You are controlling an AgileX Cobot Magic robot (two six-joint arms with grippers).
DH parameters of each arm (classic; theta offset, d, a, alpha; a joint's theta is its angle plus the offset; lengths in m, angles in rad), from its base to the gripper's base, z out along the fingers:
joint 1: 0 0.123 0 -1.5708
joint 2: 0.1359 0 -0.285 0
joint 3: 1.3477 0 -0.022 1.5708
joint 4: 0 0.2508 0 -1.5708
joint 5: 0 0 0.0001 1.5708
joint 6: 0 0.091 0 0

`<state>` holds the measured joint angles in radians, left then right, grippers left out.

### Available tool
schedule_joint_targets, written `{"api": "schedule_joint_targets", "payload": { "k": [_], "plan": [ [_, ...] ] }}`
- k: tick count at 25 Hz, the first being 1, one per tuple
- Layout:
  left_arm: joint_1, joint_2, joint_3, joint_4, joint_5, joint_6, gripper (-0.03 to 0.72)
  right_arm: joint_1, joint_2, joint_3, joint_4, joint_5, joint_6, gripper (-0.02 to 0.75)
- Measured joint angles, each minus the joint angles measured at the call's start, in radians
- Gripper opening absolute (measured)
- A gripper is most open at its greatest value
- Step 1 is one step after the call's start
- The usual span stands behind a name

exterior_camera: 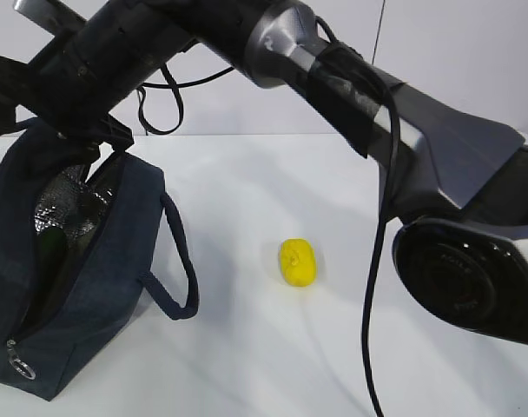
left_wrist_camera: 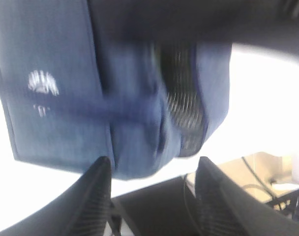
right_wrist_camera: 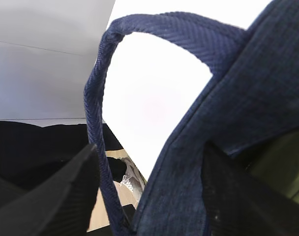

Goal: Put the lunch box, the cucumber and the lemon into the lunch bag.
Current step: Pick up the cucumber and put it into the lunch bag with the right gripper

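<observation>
The navy lunch bag (exterior_camera: pixel 99 261) lies open at the left, with silver lining showing. A dark green cucumber (exterior_camera: pixel 52 248) lies inside it. The yellow lemon (exterior_camera: pixel 298 261) sits on the table right of the bag. The lunch box is hidden or out of view. My right arm reaches across to the bag's top. My right gripper (right_wrist_camera: pixel 149 196) is open, its fingers astride the bag's wall (right_wrist_camera: pixel 198 162) beside a loop handle (right_wrist_camera: pixel 98 113). My left gripper (left_wrist_camera: pixel 152 172) is open and empty just below the blurred bag (left_wrist_camera: pixel 66 113), near its white logo (left_wrist_camera: pixel 44 83).
The white table (exterior_camera: pixel 333 191) runs to a pale wall behind. My right arm's large grey links (exterior_camera: pixel 438 148) cross above the table from the right. A black cable (exterior_camera: pixel 372 261) hangs from it near the lemon. A zipper ring pull (exterior_camera: pixel 21 369) hangs at the bag's front corner.
</observation>
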<state>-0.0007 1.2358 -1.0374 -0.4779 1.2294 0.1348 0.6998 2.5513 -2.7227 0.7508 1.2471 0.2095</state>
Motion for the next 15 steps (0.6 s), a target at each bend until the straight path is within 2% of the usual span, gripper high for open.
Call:
{"api": "schedule_joint_targets", "payload": {
  "k": [6,15],
  "plan": [
    [-0.002,-0.082,0.096,-0.030,0.000,0.000,0.393,0.000,0.000,0.000,0.000,0.000,0.000,0.473],
    [-0.002,-0.096,0.100,-0.048,-0.018,0.000,0.393,0.000,0.000,0.000,0.000,0.000,0.000,0.473]
  ]
}}
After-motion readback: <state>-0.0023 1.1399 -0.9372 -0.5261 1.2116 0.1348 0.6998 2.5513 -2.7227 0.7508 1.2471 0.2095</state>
